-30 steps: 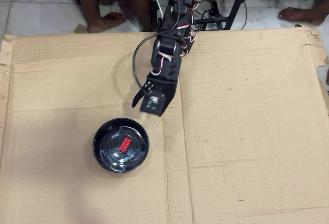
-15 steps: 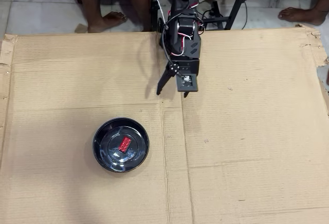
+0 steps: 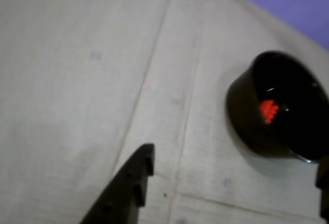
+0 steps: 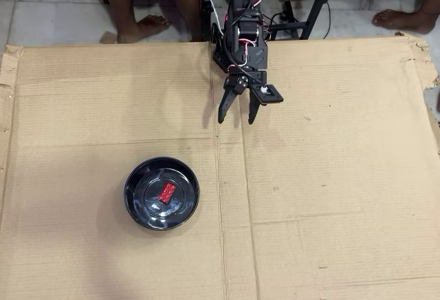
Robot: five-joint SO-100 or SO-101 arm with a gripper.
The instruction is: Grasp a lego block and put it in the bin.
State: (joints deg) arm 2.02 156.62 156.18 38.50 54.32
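While my pincer [image 4: 237, 118] was hanging just above and right of the bowl a second ago, it has since pulled back toward my base at the top of the overhead view, and it now sits well apart from the bowl, its two fingers spread and holding nothing.

Item, left: bowl [image 4: 161, 193], round, glossy black, resting on the cardboard [image 4: 330, 176] that covers the table. It has not moved.

Item, inside the bowl: red brick [image 4: 166, 193], lying flat on the base near the centre, clear of the rim. The overhead view has its long axis running from lower left to upper right, steeper than a diagonal. The wrist view shows it only as a red blur [image 3: 268, 110] in the bowl [image 3: 241, 106], so its lie cannot be told there.

Item, right of the bowl: my pincer, tips pointing down the overhead view.

Judgement: brick delivered, arm retreating; the task looks done.
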